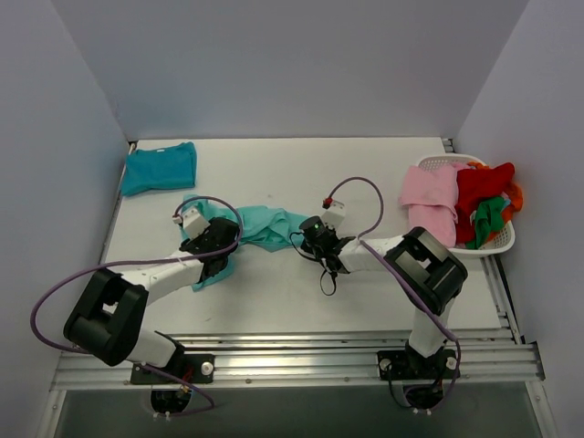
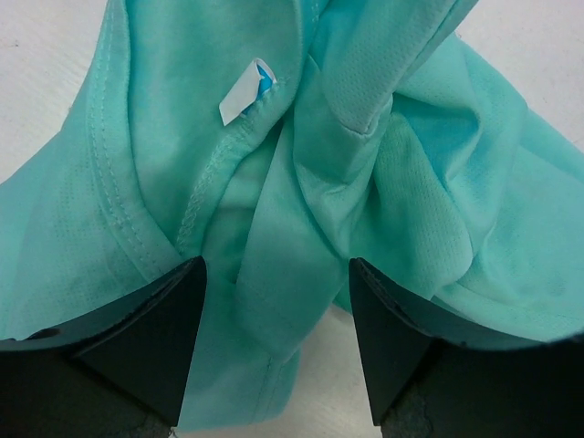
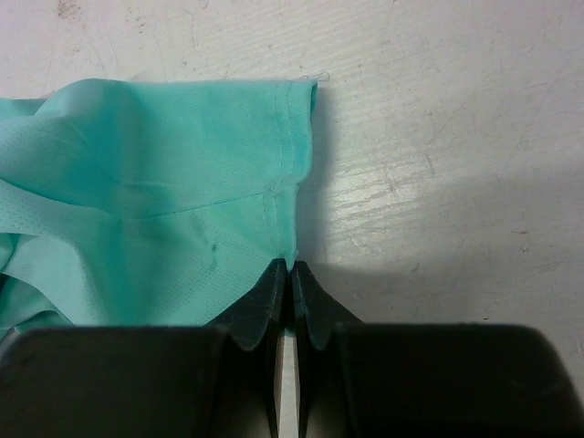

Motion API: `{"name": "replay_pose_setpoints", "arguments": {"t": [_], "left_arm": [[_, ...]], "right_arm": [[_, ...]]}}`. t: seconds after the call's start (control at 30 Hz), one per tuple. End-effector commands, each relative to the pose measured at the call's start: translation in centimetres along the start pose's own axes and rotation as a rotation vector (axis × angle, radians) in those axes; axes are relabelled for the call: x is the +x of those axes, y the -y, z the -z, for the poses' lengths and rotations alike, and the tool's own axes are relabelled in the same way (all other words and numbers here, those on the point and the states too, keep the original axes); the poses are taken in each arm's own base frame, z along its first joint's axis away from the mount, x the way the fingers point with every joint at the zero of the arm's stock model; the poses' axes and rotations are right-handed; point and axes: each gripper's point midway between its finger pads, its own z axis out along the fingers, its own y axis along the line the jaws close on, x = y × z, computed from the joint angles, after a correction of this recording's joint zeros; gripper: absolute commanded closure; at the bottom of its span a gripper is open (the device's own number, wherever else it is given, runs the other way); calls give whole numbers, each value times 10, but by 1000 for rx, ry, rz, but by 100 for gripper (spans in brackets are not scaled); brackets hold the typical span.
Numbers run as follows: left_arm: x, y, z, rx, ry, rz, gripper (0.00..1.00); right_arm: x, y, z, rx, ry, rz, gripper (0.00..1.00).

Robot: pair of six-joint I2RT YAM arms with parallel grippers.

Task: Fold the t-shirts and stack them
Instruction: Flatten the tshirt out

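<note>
A light turquoise t-shirt (image 1: 260, 228) lies crumpled on the table's middle left. It fills the left wrist view (image 2: 301, 164), where a white neck label (image 2: 245, 89) shows. My left gripper (image 1: 217, 251) is open, its jaws straddling bunched folds of this shirt (image 2: 274, 301). My right gripper (image 1: 310, 235) is shut on the shirt's hemmed corner (image 3: 290, 260) at its right end; the shirt spreads left of the jaws (image 3: 155, 210). A darker teal-blue t-shirt (image 1: 160, 168) lies folded at the far left corner.
A white basket (image 1: 497, 242) at the far right holds pink (image 1: 431, 201), red (image 1: 484, 187) and green (image 1: 488, 219) garments. Grey walls enclose the table on three sides. A metal rail (image 1: 301, 356) runs along the near edge.
</note>
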Motion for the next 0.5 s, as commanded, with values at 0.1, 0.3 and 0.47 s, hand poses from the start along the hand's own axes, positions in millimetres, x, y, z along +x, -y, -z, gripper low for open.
{"name": "replay_pose_setpoints", "arguments": {"t": [0.1, 0.3, 0.47], "left_arm": [[1, 21, -7, 78, -7, 23, 30], [0, 28, -6, 103, -13, 28, 47], [-1, 28, -6, 102, -10, 23, 82]], "right_arm": [[13, 29, -5, 82, -39, 43, 100], [17, 30, -10, 86, -48, 46, 100], [18, 32, -12, 91, -52, 46, 100]]}}
